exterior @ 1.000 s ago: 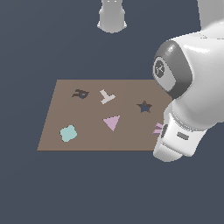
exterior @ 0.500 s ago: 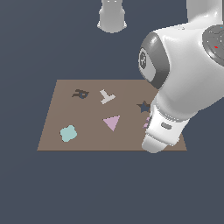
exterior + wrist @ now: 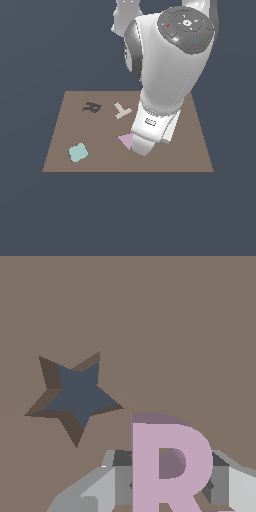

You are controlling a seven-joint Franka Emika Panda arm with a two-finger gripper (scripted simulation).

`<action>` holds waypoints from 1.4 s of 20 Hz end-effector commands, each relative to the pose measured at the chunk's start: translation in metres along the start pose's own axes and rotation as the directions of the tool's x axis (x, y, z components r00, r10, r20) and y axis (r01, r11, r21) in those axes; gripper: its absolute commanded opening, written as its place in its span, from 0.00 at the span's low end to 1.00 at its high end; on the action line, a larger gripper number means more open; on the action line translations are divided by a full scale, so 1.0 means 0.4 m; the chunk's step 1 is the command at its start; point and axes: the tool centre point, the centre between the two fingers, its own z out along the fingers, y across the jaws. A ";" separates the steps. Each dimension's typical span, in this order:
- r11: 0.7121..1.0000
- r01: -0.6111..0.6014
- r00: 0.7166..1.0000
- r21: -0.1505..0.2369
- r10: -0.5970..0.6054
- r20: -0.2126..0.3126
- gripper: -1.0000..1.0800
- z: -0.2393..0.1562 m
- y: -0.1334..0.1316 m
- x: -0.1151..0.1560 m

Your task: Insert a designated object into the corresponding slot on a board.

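Since the last frame the arm swung over the board (image 3: 60,150), hiding the star hole (image 3: 75,396). Its hand (image 3: 170,491) pinches the pink R (image 3: 167,466), above the board beside that hole.

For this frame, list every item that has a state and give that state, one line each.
Pink R block: out of its slot, between the fingers.
Gripper: closed around the R block, holding it.
R-shaped slot: empty.
Star cutout: empty.
Pink triangle: flat on the board, partly hidden by the arm.
White T piece: flat on the board.
Teal piece: flat on the board.
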 end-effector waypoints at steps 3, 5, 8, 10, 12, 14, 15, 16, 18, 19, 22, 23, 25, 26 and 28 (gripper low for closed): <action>1.000 0.027 1.000 0.000 -0.027 0.000 0.00 -0.004 -0.013 -0.123; 0.999 0.039 0.999 0.000 -0.039 0.000 0.00 -0.005 -0.016 -0.176; 0.998 0.056 0.998 0.000 -0.056 0.000 0.00 -0.007 -0.020 -0.254; 0.998 0.068 0.998 0.001 -0.068 0.000 0.00 -0.009 -0.022 -0.304; 0.997 0.078 0.997 0.001 -0.078 0.000 0.00 -0.010 -0.022 -0.351; 0.996 0.088 0.996 0.001 -0.088 0.001 0.00 -0.011 -0.022 -0.396; 0.996 0.093 0.996 0.001 -0.093 0.001 0.00 -0.012 -0.021 -0.416; 0.995 0.097 0.995 0.001 -0.097 0.001 0.00 -0.012 -0.021 -0.435; 0.994 0.105 0.994 0.001 -0.105 0.001 0.00 -0.013 -0.019 -0.469; 0.994 0.108 0.994 0.001 -0.108 0.001 0.00 -0.014 -0.018 -0.484; 0.993 0.116 0.993 0.001 -0.116 0.001 0.00 -0.015 -0.015 -0.518; 0.993 0.118 0.993 0.001 -0.118 0.001 0.00 -0.015 -0.014 -0.527; 0.993 0.121 0.993 0.001 -0.121 0.001 0.00 -0.015 -0.012 -0.540; 0.993 0.122 0.993 0.001 -0.122 0.001 0.00 -0.015 -0.011 -0.544; 0.992 0.123 0.992 0.001 -0.123 0.001 0.00 -0.016 -0.010 -0.550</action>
